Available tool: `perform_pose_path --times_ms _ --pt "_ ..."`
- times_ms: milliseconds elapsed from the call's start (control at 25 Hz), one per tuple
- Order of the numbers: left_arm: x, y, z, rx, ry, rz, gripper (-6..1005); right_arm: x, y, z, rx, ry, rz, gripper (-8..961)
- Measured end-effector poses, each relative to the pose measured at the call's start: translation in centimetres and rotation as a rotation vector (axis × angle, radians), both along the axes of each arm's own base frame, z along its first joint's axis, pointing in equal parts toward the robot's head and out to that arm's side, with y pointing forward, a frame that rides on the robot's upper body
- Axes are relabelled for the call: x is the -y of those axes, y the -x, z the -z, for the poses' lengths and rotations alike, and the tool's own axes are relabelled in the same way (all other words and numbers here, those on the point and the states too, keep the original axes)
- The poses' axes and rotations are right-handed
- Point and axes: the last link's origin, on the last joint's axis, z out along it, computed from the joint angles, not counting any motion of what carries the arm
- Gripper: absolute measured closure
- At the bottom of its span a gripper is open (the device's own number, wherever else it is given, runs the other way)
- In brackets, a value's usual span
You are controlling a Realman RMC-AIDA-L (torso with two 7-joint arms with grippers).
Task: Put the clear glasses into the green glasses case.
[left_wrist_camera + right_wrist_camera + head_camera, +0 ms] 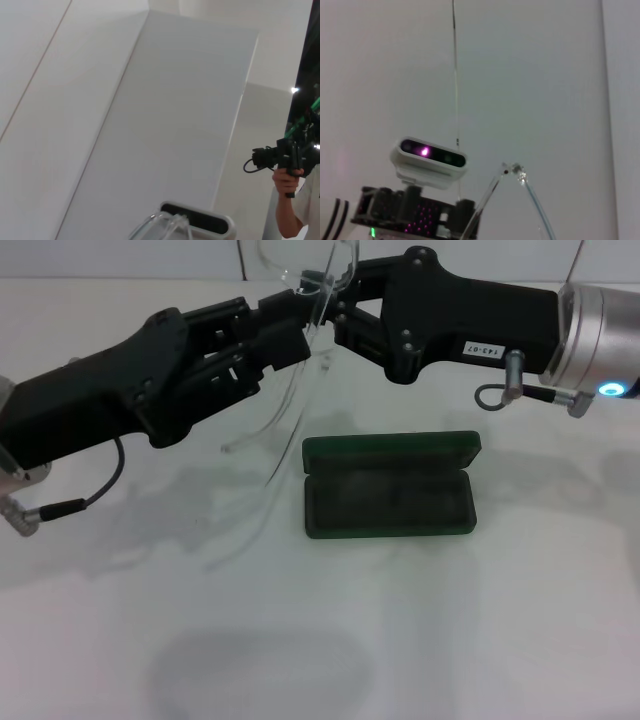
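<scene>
Above the open case [390, 487], at its eleven o'clock, my left gripper [300, 335] and right gripper [335, 320] both pinch the glasses [300, 285] — arms dangling, clear for lowering.

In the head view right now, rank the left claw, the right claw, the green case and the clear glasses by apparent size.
1. Left claw and right claw: alike, nearer the camera, so unsure.
2. Green case.
3. Clear glasses: outline too faint to rank firmly.

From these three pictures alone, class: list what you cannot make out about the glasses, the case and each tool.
- Clear glasses: head view, the lens runs off the upper edge.
- Left tool and right tool: head view, the fingertips crowd together at the frame, so each tool's grip is unreadable.
- Green glasses case: open; gold lettering not visible; absent from both wrist views.
</scene>
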Motion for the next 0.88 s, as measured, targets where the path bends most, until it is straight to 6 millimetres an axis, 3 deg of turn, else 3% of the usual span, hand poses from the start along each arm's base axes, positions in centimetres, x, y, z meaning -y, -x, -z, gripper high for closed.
perform_pose_path --times_ms 880 --pt "0.3 -0.4 0.3 -0.007 0.027 0.031 678 -0.6 1.0 1.0 0.004 0.015 -0.022 843"
